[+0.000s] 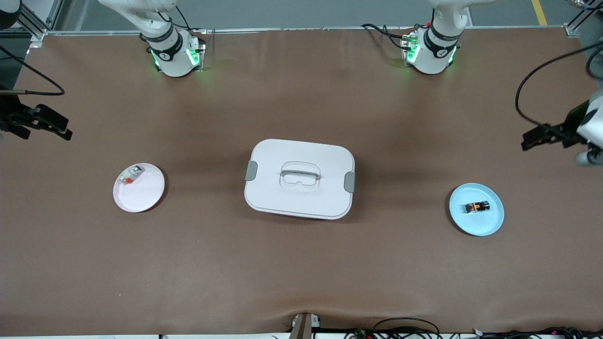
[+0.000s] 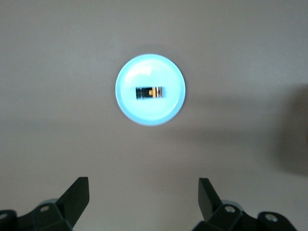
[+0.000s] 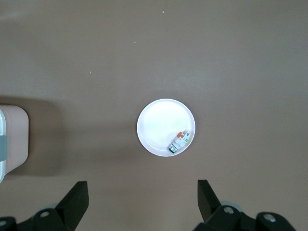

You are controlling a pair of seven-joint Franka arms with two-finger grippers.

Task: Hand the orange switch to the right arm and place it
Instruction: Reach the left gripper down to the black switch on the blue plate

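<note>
Brown table covering (image 1: 301, 273) carries, nearest our front camera, the orange switch (image 1: 477, 206) lying on a pale blue plate (image 1: 490, 223) toward the left arm's end. We note a white lidded box (image 1: 299, 179) mid-table and a white plate (image 1: 146, 195) holding a whitish component (image 1: 129, 175). Farther up, left gripper (image 1: 534, 137) and right gripper (image 1: 56, 129) hang parted, holding nothing.
</note>
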